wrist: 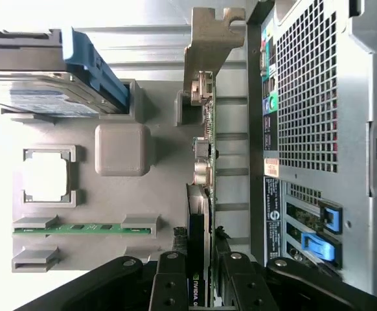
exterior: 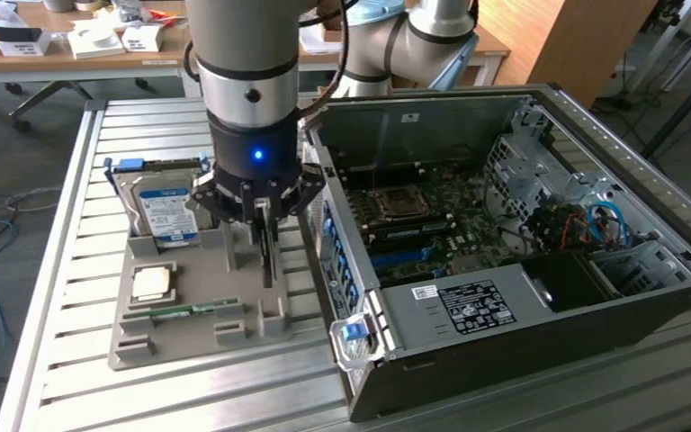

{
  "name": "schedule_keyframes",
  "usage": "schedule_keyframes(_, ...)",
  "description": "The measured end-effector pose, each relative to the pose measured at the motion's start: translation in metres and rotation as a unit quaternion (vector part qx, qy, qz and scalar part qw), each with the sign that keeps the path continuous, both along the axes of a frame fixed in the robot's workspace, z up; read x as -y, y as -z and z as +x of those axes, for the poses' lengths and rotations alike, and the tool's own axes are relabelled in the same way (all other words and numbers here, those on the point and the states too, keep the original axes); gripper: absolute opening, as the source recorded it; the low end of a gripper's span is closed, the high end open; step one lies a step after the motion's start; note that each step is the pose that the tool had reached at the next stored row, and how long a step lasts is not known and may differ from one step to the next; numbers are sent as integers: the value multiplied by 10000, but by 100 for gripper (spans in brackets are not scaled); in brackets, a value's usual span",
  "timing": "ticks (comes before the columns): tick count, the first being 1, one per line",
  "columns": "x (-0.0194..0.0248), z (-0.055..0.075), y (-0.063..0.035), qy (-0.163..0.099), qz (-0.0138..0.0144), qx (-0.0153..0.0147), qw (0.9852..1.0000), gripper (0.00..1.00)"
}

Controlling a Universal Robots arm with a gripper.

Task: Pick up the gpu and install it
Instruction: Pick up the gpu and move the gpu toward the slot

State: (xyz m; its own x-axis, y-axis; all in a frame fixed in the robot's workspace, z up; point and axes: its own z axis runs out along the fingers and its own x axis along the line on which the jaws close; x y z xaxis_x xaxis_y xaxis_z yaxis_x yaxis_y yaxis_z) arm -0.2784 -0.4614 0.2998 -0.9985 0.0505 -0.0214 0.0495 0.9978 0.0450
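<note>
right now the pick-up step is in hand: the black multi-fingered gripper (exterior: 259, 229) is down over the grey moulded tray (exterior: 201, 288) on the slatted metal bench (exterior: 201, 396), closed, as far as i can judge, on the gpu (exterior: 270, 270), a thin dark card held on edge. the gpu is held above its slot along the tray's edge that faces the open black computer case (exterior: 538, 351), already lifted. in the wrist view the fingers (wrist: 172, 272) sit against both faces of the card (wrist: 201, 168) at the end away from its silver metal bracket (wrist: 208, 45). the silver hard drive (exterior: 163, 211) with a blue label and the green memory stick (exterior: 183, 311) lie in their own tray pockets. freeing the card probably called for a straight, untilted pull so that the bracket cleared the tray's supports.
</note>
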Motion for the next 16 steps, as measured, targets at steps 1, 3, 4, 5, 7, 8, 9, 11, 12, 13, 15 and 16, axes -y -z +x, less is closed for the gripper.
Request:
schedule_keyframes(1,0,0,-38,-1,0,0,10000,26)
schedule_keyframes(3,0,0,-122,-3,0,0,10000,26)
schedule_keyframes(4,0,0,-165,-3,0,0,10000,26)
schedule_keyframes(5,0,0,-206,-3,0,0,10000,26)
schedule_keyframes(7,0,0,-290,-3,0,0,10000,26)
schedule_keyframes(8,0,0,-334,-3,0,1,10000,26)
schedule_keyframes(9,0,0,-381,-3,0,0,10000,26)
schedule_keyframes(11,0,0,-474,-3,0,0,10000,26)
schedule_keyframes(12,0,0,-518,-3,0,0,10000,26)
schedule_keyframes(13,0,0,-563,-3,0,0,10000,26)
schedule_keyframes(15,0,0,-651,-3,0,0,10000,26)
schedule_keyframes(16,0,0,-698,-3,0,0,10000,26)
